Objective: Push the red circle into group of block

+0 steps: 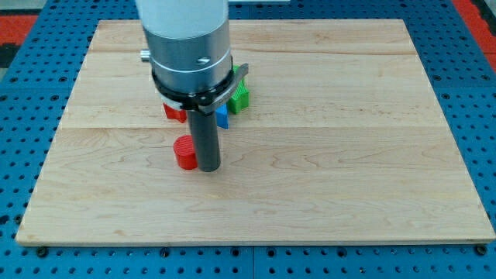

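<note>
Red circle (184, 153): sitting on the wooden board (349, 155), toward the view's bottom of the cluster and apart from it.
My tip (210, 167): touching, or just beside, the red circle's right edge as the view shows it.
Pincer: none fitted; the arm is ending in a bare rod, so nothing is being gripped.
Group: a red block (173, 112), a blue block (222, 117) and a green block (239, 96) are clustering under the arm; others are possibly hiding behind it.
Risk: pushing from this side is likely sending the circle leftward, not up toward the group.
Second risk: an off-centre contact is letting the round piece roll off the rod.
Third risk: overshooting is scattering the cluster.
</note>
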Robot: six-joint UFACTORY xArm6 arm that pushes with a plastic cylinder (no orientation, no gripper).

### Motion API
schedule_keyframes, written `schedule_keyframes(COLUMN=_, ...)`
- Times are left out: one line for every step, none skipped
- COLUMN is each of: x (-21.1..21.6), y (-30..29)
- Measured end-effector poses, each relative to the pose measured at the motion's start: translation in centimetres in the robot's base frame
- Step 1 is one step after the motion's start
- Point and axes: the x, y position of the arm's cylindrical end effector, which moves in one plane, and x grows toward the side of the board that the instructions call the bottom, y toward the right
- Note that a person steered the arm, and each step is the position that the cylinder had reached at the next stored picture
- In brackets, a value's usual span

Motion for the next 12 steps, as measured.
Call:
schedule_keyframes(x=2.8, y=-2.2)
schedule_keyframes(x=-0.8, y=-3.8)
schedule_keyframes(x=-2.1, y=-1.8)
schedule_keyframes(x=-2.7, y=-0.2)
schedule_keyframes(x=-5.9, y=-1.4)
schedule_keyframes(x=-1.9, y=-2.0)
schedule_keyframes(x=-3.8, y=-4.8)
schedule_keyframes(x=-5.7, y=-4.7)
schedule_keyframes(x=-6.2, y=-4.3)
schedule_keyframes(x=-6.3, y=-4.3)
schedule_keyframes(x=-6.3, y=-4.3)
schedule_keyframes(x=-6.8, y=-4.2)
